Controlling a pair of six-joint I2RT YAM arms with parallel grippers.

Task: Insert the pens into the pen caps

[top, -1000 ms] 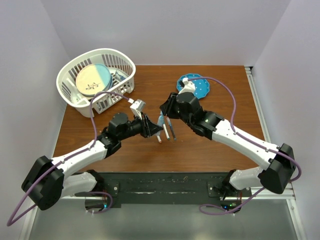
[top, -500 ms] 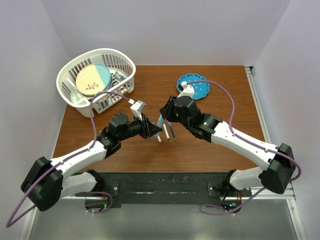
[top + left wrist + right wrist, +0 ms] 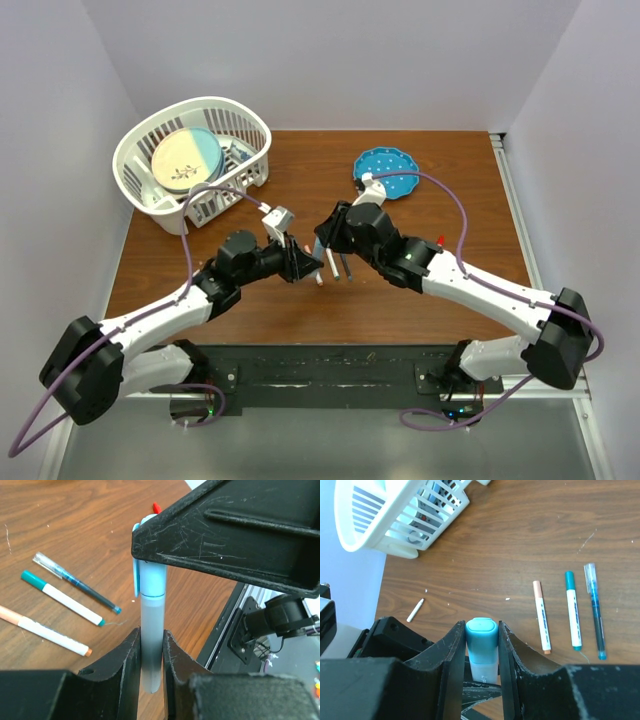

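Note:
My left gripper [image 3: 151, 635] is shut on the grey-blue barrel of the thick light blue pen [image 3: 151, 645] and holds it above the table. The light blue cap [image 3: 149, 577] sits over the pen's far end. My right gripper [image 3: 481, 630] is shut on that cap [image 3: 481, 640]. In the top view both grippers, left [image 3: 305, 262] and right [image 3: 325, 238], meet at mid-table. Three thin pens lie side by side on the wood: a salmon-ended one [image 3: 541, 617], a teal-capped one [image 3: 572, 610] and a dark blue one with a clear cap [image 3: 596, 611]. A red cap [image 3: 440, 240] lies to the right.
A white basket [image 3: 255, 120] holding a round plate stands at the back left. A blue dotted dish [image 3: 385, 165] sits at the back centre. A small white stick [image 3: 415, 610] lies on the wood near the basket.
My right gripper has moved down and to the left, closing in on my left gripper. My left gripper has barely moved. Both still hold the light blue pen.

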